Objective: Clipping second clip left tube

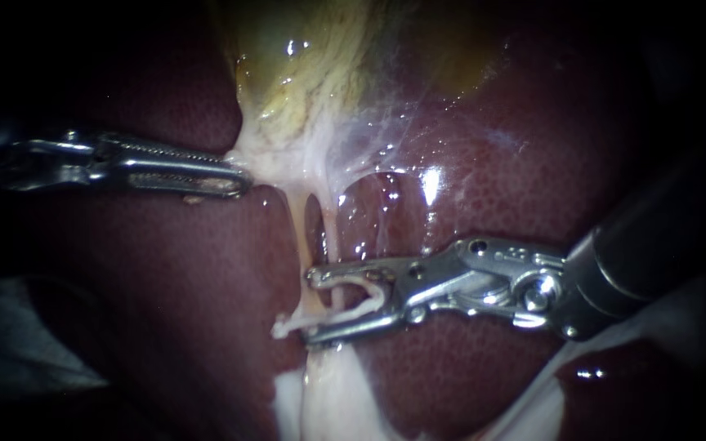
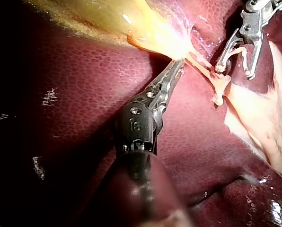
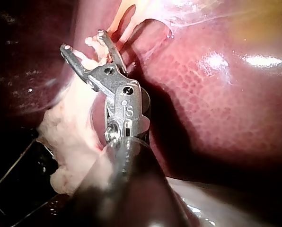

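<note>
Right end effector [image 1: 312,305] apart, straddling tube [image 1: 298,233]; left end effector [image 1: 243,180] clamped on gallbladder [image 1: 312,73], shaft level.

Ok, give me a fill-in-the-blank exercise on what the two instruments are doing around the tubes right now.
1. The left instrument is shut on pale tissue just under the yellowish ___.
2. The right instrument has its end effector ___, with a tube running between.
3. Both instruments work over the dark red ___.

Missing words: gallbladder; open; liver.
</note>
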